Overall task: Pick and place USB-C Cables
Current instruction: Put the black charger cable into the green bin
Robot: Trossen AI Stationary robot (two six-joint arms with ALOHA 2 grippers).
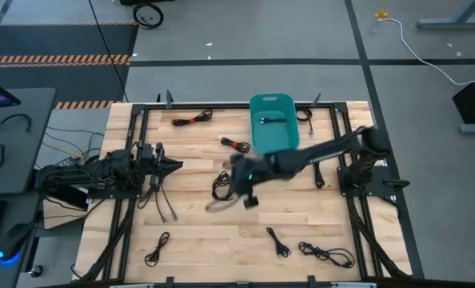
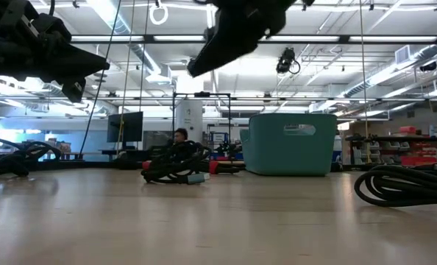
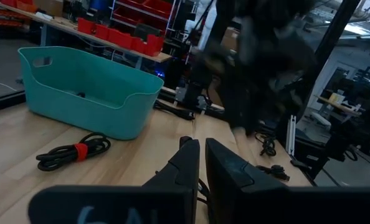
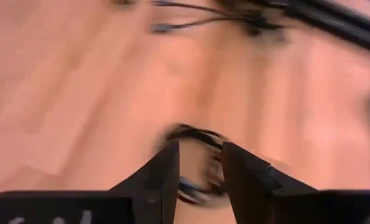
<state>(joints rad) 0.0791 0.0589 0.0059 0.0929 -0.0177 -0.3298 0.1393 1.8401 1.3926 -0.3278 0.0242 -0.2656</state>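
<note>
Short black USB-C cables lie scattered on the wooden table. One coiled cable (image 1: 221, 186) (image 2: 173, 168) rests flat near the table's middle. My right gripper (image 1: 249, 198) (image 2: 198, 68) hovers well above it, open; in the right wrist view the coil (image 4: 200, 134) shows below the gap between the fingers (image 4: 200, 152). The teal bin (image 1: 253, 104) (image 2: 288, 143) (image 3: 85, 93) stands at the far middle with one cable (image 1: 269, 121) inside. My left gripper (image 1: 177, 165) (image 3: 202, 149) waits at the table's left, shut.
More cables lie around: two with red parts (image 1: 192, 118) (image 1: 235, 144), one beside the bin (image 1: 305, 116), and three along the near edge (image 1: 156, 248) (image 1: 277, 240) (image 1: 325, 254). Black frame rails (image 1: 357, 224) run along the table's sides. Thick arm wiring (image 2: 402, 184) sits at the right.
</note>
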